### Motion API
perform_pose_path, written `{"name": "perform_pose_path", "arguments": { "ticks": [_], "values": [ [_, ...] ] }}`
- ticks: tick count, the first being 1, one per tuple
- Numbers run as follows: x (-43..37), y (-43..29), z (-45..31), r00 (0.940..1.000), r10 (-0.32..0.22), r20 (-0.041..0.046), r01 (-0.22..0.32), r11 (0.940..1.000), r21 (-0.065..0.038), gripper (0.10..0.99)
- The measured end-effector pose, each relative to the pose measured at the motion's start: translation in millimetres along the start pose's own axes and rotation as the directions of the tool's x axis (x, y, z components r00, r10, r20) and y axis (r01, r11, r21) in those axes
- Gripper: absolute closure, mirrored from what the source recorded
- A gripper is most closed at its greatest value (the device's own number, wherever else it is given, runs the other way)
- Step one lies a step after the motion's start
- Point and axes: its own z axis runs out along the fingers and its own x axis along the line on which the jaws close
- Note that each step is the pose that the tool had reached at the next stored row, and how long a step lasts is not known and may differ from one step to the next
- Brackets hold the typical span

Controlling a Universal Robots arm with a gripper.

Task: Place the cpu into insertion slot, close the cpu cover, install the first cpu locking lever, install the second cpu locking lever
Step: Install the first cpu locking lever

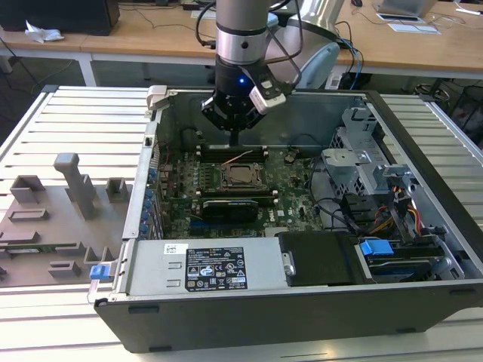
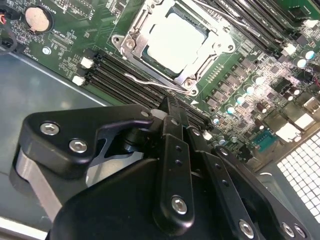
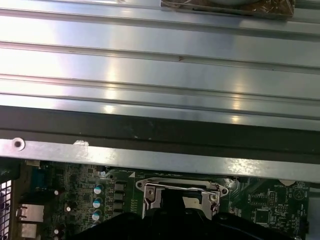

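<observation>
Exterior view. Found the gripper point(image 1: 234, 142) hanging low inside the open computer case point(image 1: 423, 128), just past the far edge of the insertion slot point(image 1: 240, 177) and apart from it. Saw its fingers drawn to one narrow tip, holding nothing. Made out the slot on the green motherboard point(image 1: 290, 188), with a black card point(image 1: 230, 205) just on its near side, a grey power supply point(image 1: 204, 268) further on that same side, and a drive bay with a blue tab point(image 1: 376, 247) well off towards the exterior view's right of the slot.

Second wrist view. Noted the cpu point(image 2: 175, 40) lying flat in the insertion slot point(image 2: 150, 60), its pale metal top showing through the window of the cpu cover point(image 2: 131, 37), which lay down over it. Spotted a thin wire lever point(image 2: 150, 82) along one side of the slot, between it and the gripper point(image 2: 170, 102). Saw the fingers point(image 2: 176, 130) pressed together, empty, beside the slot over the memory slots point(image 2: 107, 70).

First wrist view. Glimpsed the insertion slot point(image 3: 150, 192) with its shiny frame, partly hidden by the dark gripper point(image 3: 175, 210), and the case's metal wall point(image 3: 160, 75) beyond the slot.
</observation>
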Motion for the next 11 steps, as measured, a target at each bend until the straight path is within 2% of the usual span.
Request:
{"name": "perform_pose_path", "arguments": {
  "ticks": [5,11],
  "values": [
    [-4.4,-0.8,3.3,1.0,0.0,-0.0015,0.0,1.0,0.0,0.98],
    [-4.5,-1.5,13.1,1.0,0.0,-0.0026,0.0,1.0,0.0,0.98]
  ]
}}
